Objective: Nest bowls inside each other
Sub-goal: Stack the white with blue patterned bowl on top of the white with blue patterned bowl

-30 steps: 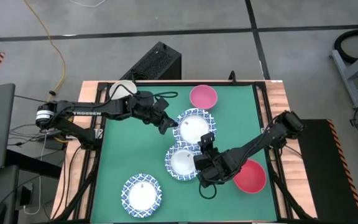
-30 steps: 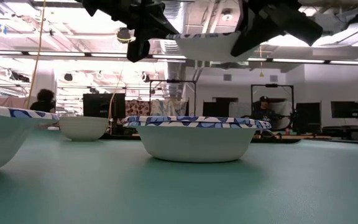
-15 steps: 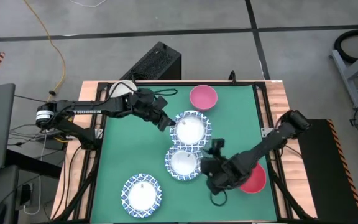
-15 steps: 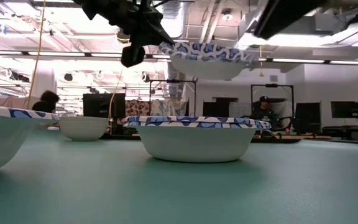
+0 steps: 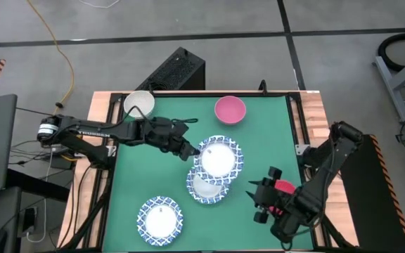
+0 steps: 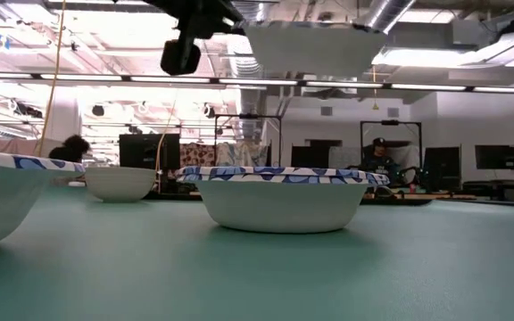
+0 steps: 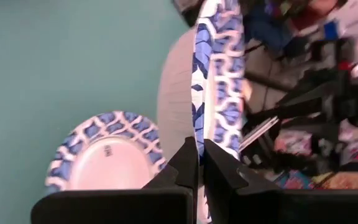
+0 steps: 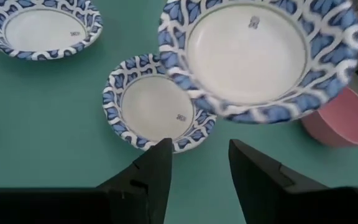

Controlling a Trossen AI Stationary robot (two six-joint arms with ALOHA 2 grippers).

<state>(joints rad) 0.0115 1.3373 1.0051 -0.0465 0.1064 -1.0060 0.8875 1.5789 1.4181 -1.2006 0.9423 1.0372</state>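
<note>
- High view: My left gripper [image 5: 194, 150] pinches the rim of a blue-rimmed bowl [image 5: 219, 157] and has carried it partly over the blue-rimmed bowl resting on the green mat [image 5: 204, 186], the landmark here. My right gripper [image 5: 264, 204] has let go and withdrawn beside that landmark, over the red bowl [image 5: 284, 188]. The nesting drop now looks to be mine alone on the left.
- Low view: The carried bowl [image 6: 305, 46] hangs well above the landmark bowl [image 6: 284, 194].
- Left wrist view: Fingers [image 7: 189, 163] clamped on the patterned rim.
- Right wrist view: Fingers [image 8: 155, 169] spread, empty.
- No writing legible.
</note>
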